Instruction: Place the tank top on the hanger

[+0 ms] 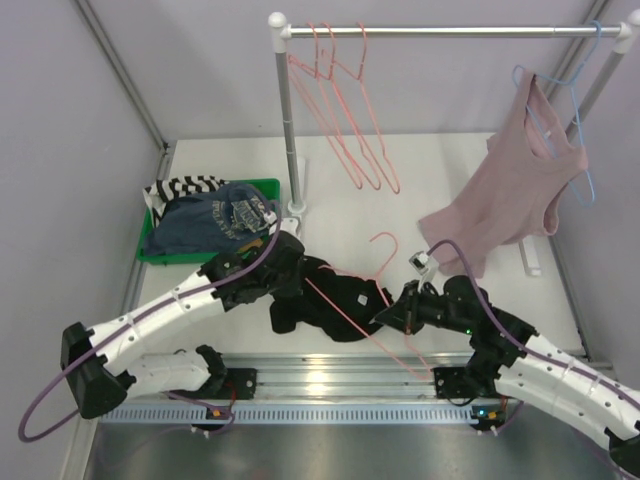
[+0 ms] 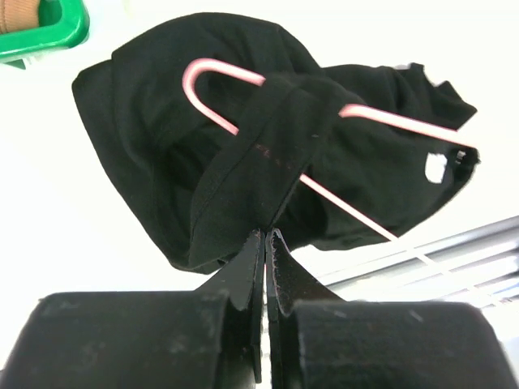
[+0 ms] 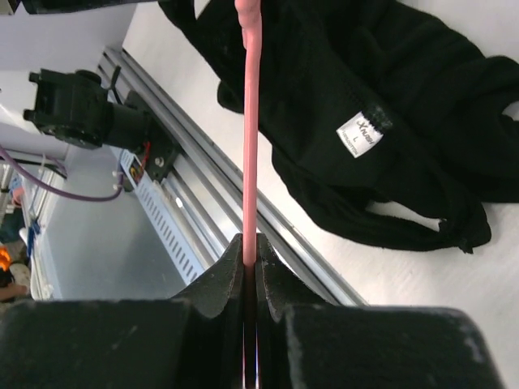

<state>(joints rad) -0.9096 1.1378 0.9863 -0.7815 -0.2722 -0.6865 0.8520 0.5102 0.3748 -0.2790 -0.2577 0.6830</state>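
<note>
A: Left tool (image 2: pixel 265 237), state?

B: Clenched on a band of the tank top (image 2: pixel 146 154); hem or strap, could not tell which. The band ran up from the pads and over the wire of the hanger (image 2: pixel 212 71), a rounded bend of which poked out of the cloth at upper left of the left wrist view. Judged: the pinch held the fabric up so the wire could pass through an opening.

A: Right tool (image 3: pixel 250 243)?

B: Clamped on the hanger's bare wire, which ran straight up the frame from between its fingers. Judged: it steadied the hanger while the other arm worked the cloth.

A: Where was the garment?

B: Bunched on the bench (image 1: pixel 440 160), lower centre of the top view, between the two tools. The hanger lay slantwise across and partly through it, hook toward upper right. The white size label (image 3: pixel 359 134) faced up, so some of the inside showed.

A: Anything unclear?

B: Which opening the wire had entered; folds hid it. A second strap was not found. The exact grip point on the wire was masked by the right arm in the top view. Spare pink hangers (image 1: pixel 350 130) and a dusty-pink top (image 1: pixel 510 190) hung on the rail (image 1: pixel 450 32), well apart. The green tray (image 1: pixel 165 258) was cut off at upper left of the left wrist view.
</note>
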